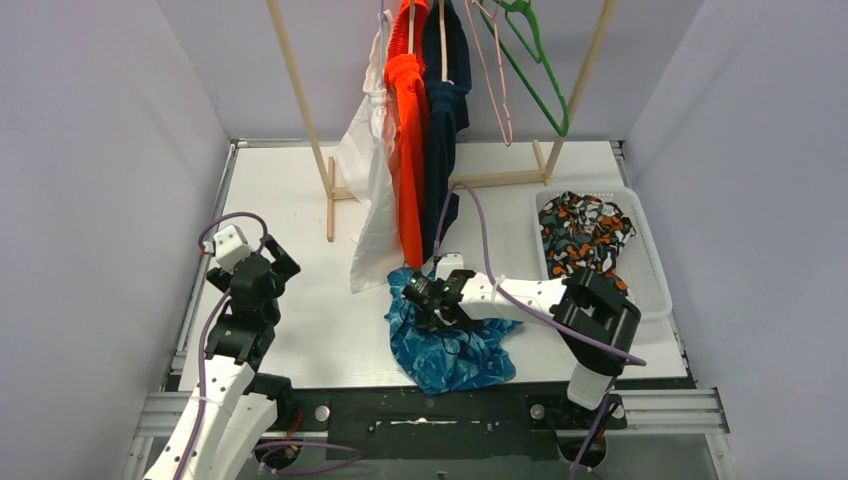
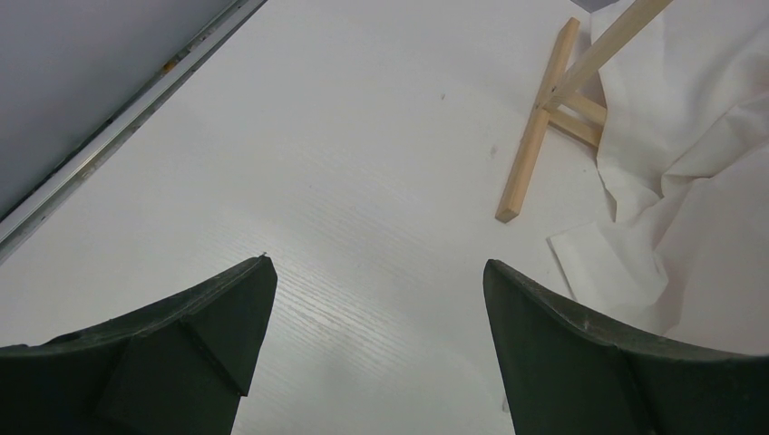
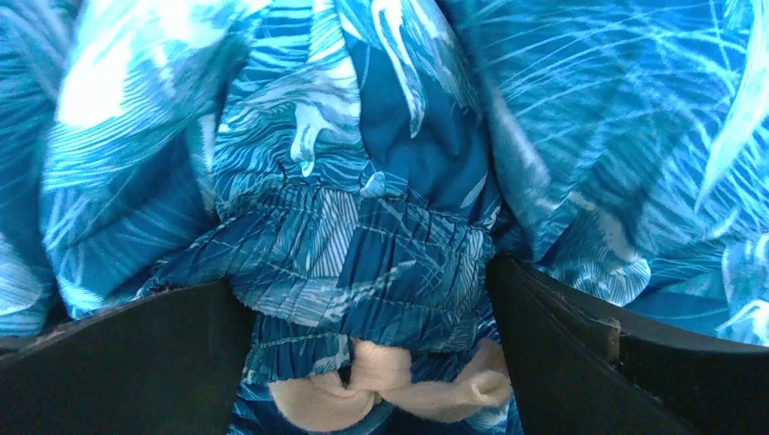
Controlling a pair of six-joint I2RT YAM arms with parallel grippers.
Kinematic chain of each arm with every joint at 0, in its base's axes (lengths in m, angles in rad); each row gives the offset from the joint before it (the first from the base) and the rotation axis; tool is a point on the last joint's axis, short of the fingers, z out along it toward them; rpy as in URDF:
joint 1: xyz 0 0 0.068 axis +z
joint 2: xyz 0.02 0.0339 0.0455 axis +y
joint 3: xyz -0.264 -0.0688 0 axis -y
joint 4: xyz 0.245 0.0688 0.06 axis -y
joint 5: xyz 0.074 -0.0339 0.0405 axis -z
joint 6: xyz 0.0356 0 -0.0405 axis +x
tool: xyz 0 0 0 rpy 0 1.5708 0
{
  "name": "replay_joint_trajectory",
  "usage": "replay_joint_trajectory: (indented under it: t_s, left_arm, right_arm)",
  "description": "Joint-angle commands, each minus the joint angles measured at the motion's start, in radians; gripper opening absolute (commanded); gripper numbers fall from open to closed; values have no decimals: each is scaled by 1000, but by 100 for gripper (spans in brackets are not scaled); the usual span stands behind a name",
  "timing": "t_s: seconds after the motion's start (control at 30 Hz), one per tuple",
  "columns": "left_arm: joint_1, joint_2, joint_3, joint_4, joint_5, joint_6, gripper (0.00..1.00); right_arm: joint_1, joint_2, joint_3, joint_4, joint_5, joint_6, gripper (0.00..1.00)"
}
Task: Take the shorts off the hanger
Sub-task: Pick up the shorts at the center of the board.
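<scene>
Blue leaf-patterned shorts (image 1: 452,345) are recorded crumpled on the bench (image 1: 280,190), near its front edge and just below the hanging garments. The right pincer (image 1: 428,297) is laid on their upper left part. In the right wrist view the gathered waistband is seen lying between both open fingers (image 3: 136,353), fabric touching each, with a beige drawstring (image 3: 390,385) bunched beneath.

White shorts (image 1: 368,170), orange shorts (image 1: 408,130) and navy shorts (image 1: 446,110) are noted hanging side by side on the wooden rack (image 1: 300,100). A pink hanger (image 1: 497,80) and a green hanger (image 1: 542,75) are hung to their right. Camouflage shorts (image 1: 585,232) are heaped in the white basket (image 1: 655,275) at the right edge.

The left pincer (image 2: 376,299) is held spread wide above bare bench, nothing between its fingers, well apart from all fabric.
</scene>
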Motion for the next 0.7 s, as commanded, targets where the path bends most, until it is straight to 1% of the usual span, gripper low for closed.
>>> replay_joint_trajectory:
  t_s: [0.0, 0.07, 0.13, 0.17, 0.23, 0.3, 0.33, 0.43, 0.57, 0.67]
  left_arm:
    - [11, 0, 13, 61, 13, 2, 85]
    - [13, -1, 13, 61, 15, 2, 85]
    - [14, -2, 14, 61, 15, 1, 85]
    - [14, -1, 13, 61, 15, 1, 85]
    - [16, 0, 13, 62, 17, 1, 85]
    - [16, 3, 13, 64, 19, 1, 85]
    - [16, 4, 13, 64, 21, 1, 85]
    - [19, 5, 13, 65, 24, 1, 85]
    - [20, 3, 11, 68, 28, 1, 85]
    - [21, 6, 10, 72, 35, 2, 85]
  right_arm:
    - [31, 126, 20, -131, 95, -7, 96]
    - [39, 150, 15, -135, 115, -15, 79]
    - [40, 143, 4, -105, 113, -33, 65]
    - [41, 126, -5, -83, 111, -47, 58]
    - [41, 78, -25, -34, 108, -63, 41]
    - [40, 19, -46, 13, 113, -81, 19]
    - [38, -10, -53, 32, 119, -89, 14]
    - [38, -111, -65, 61, 156, -97, 8]
    - [29, -231, -89, 57, 194, -81, 3]
    - [27, -342, -122, 61, 237, -65, 1]
